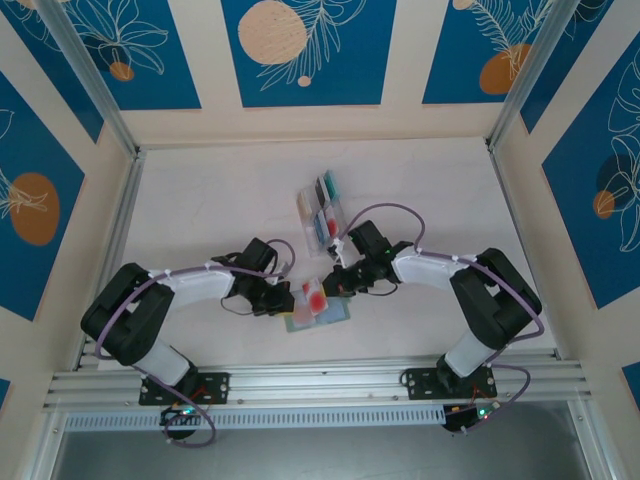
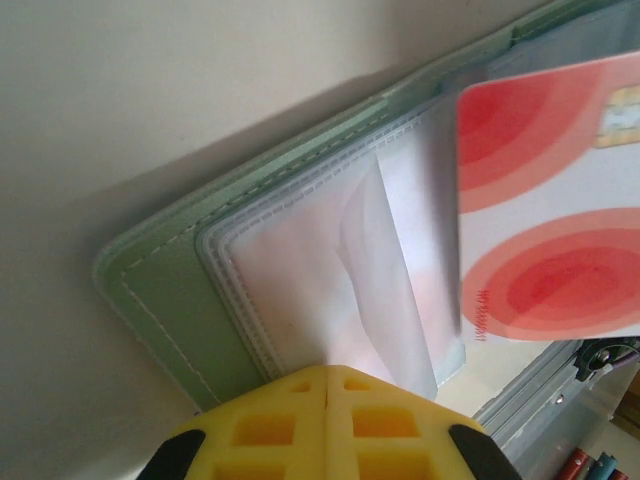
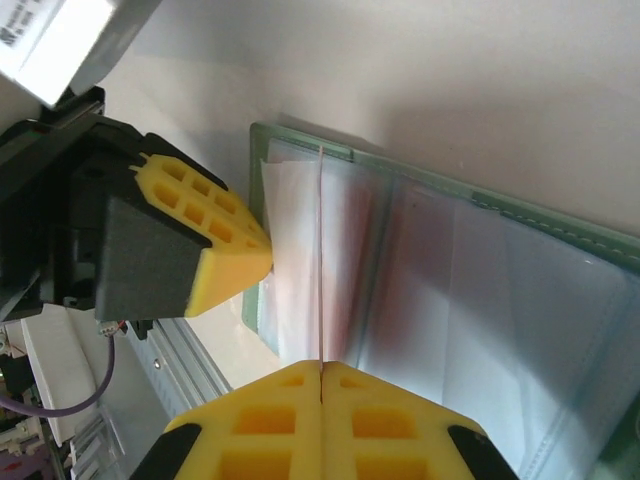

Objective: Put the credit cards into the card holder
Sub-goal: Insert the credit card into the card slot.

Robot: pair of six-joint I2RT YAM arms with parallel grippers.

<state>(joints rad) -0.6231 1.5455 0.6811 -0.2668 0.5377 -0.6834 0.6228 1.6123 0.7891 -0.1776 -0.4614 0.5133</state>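
Note:
The sage-green card holder point(image 1: 337, 314) lies open on the table near the front edge, its clear pockets point(image 2: 300, 270) facing up. My left gripper point(image 2: 328, 372) is shut on a clear pocket flap point(image 2: 385, 250) at the holder's edge and lifts it. My right gripper point(image 3: 321, 366) is shut on a red-and-white credit card point(image 2: 550, 230), which stands on edge over the pockets and appears as a thin line point(image 3: 320, 250) in the right wrist view. From above, the red card point(image 1: 313, 295) sits between the left gripper point(image 1: 287, 292) and the right gripper point(image 1: 337, 281). The left gripper's yellow fingers point(image 3: 205, 235) sit close beside the card.
A clear plastic rack point(image 1: 322, 208) holding more credit cards stands just behind the right gripper. An aluminium rail point(image 1: 320, 380) runs along the table's front edge, right below the holder. Walls enclose the table on three sides.

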